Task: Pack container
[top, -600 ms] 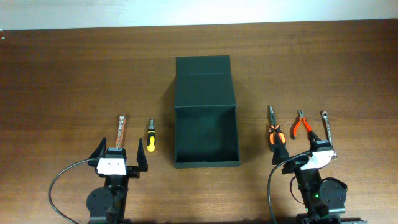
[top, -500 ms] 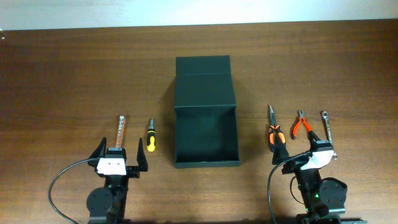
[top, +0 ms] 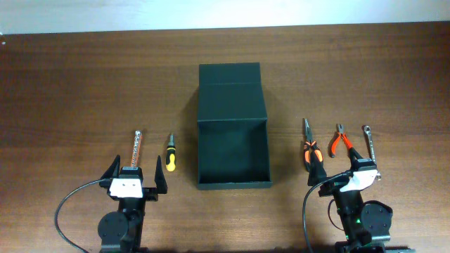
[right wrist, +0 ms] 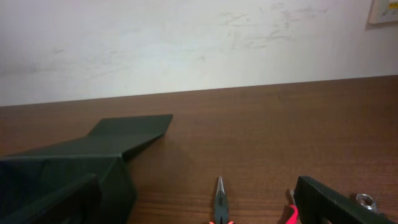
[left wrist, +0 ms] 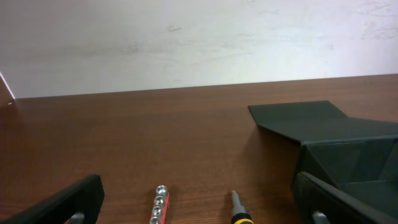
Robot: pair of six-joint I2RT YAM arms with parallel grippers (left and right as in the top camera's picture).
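Left claw (top: 136, 171), right claw (top: 339, 166) agape; container (top: 233, 151) lengthwise front-to-back, flap (top: 230, 84) rearward.

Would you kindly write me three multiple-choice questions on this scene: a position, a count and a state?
1. Where does the screwdriver lie relative to the container? A. inside it B. on its left-arm side C. on its right-arm side
2. How many tools lie on its right-arm side? A. one B. three C. five
3. The lid is: A. shut B. missing C. folded back open
Answers: 1B, it lies beside the socket rail; 2B, long-nose pliers, second pliers, wrench; 3C, the empty interior shows.
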